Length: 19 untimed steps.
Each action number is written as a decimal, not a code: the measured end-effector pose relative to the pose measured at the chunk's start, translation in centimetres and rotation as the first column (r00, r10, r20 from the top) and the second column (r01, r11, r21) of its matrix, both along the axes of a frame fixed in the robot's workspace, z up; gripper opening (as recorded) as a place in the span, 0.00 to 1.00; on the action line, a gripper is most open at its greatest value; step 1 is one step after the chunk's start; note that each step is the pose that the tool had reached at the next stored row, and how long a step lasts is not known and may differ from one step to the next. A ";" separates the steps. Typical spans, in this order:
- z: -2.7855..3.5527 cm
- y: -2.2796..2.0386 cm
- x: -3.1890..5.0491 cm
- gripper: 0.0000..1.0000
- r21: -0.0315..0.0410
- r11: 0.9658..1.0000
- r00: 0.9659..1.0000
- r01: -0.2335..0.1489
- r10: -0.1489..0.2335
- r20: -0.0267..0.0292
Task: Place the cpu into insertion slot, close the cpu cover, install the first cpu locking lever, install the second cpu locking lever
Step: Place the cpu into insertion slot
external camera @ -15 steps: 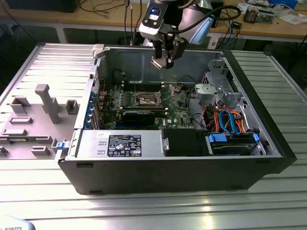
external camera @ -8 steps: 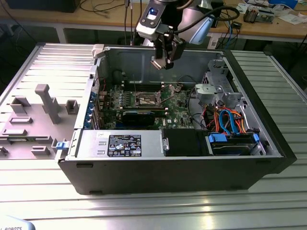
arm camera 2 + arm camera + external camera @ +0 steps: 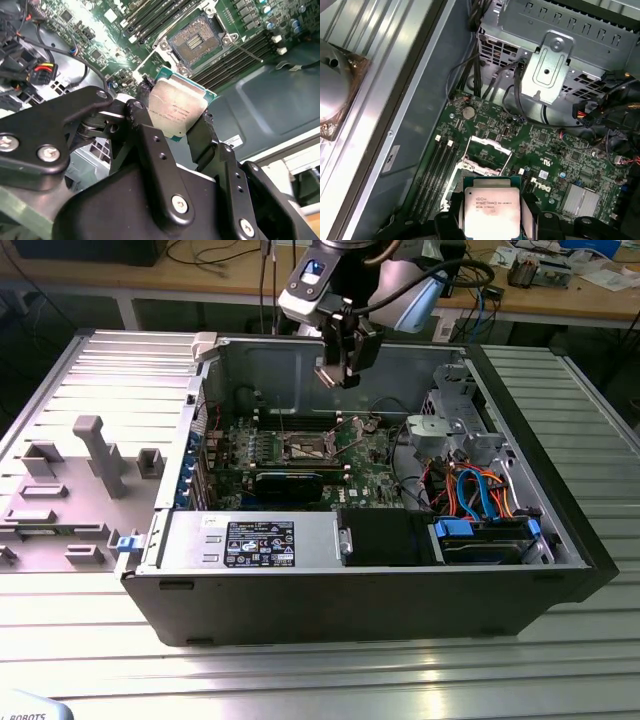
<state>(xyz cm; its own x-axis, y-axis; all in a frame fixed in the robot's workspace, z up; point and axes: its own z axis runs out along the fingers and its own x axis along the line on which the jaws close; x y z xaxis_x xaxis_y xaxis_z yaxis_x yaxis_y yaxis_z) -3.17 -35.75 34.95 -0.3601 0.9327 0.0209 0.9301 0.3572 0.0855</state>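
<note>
The cpu [image 3: 176, 111], a small flat square chip with a silvery top, sits clamped between my black fingers [image 3: 202, 134]; its printed face also appears in the first wrist view [image 3: 492, 209]. My gripper [image 3: 340, 375] hangs over the open computer case, above the green motherboard and a little toward the back wall. The insertion slot [image 3: 197, 42] lies below the chip with its dark contact field uncovered and a silvery rim around it [image 3: 485, 156] [image 3: 305, 448]. Thin metal pieces stand at the slot's edges; I cannot tell how the cpu cover sits.
Memory slots [image 3: 235, 55] flank the socket. A long black bar [image 3: 290, 483] lies in front of it, a power supply [image 3: 250, 540] along the case front, a metal drive cage [image 3: 460, 420] and orange and blue cables [image 3: 480, 490] at the exterior view's right. The case walls enclose everything.
</note>
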 end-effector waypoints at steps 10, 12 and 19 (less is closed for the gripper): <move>-0.78 0.00 -0.06 0.54 0.000 0.982 0.982 0.190 -0.190 -0.003; -0.83 -0.01 -0.25 0.54 0.000 0.981 0.981 0.196 -0.196 -0.004; -1.50 0.00 -0.33 0.54 -0.004 0.980 0.980 0.201 -0.201 -0.010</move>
